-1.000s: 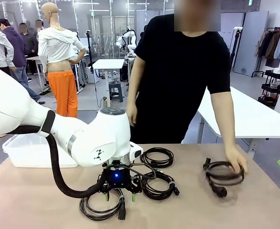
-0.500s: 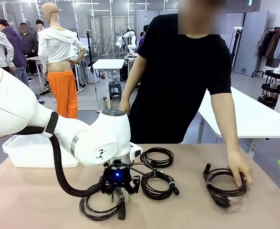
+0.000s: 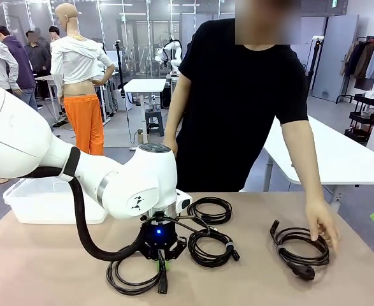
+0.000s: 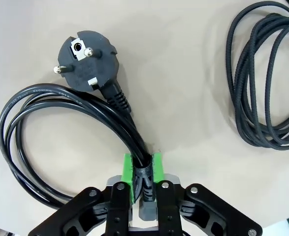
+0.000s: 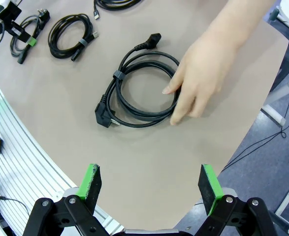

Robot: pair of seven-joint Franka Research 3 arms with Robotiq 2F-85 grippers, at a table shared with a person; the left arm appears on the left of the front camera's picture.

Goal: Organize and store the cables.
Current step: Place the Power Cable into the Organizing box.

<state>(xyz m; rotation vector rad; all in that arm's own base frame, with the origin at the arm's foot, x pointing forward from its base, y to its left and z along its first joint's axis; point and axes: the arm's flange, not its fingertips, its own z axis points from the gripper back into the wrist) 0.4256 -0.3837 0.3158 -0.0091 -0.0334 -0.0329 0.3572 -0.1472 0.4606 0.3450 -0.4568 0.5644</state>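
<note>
Several coiled black cables lie on the tan table. My left gripper (image 3: 160, 256) points down at the nearest coil (image 3: 130, 280). In the left wrist view the left gripper (image 4: 144, 167) is shut on that power cable (image 4: 21, 123) where its strands are bound, the round plug (image 4: 87, 54) lying beyond the fingers. Two more coils (image 3: 209, 209) (image 3: 213, 250) rest just right of it. A person's hand (image 3: 322, 224) touches a fourth coil (image 3: 300, 247) at the right. My right gripper (image 5: 151, 184) hangs open above the table edge, short of that coil (image 5: 139, 91) and the hand (image 5: 203, 73).
A white plastic bin (image 3: 46, 201) stands at the table's back left. A braided cable (image 4: 262, 98) lies close to the right of the held one. The person stands at the far side, one arm stretched over the table's right part.
My left gripper's jaws have shut on the near power cable. The person's hand has nudged the right coil slightly and now rests at its right edge.
</note>
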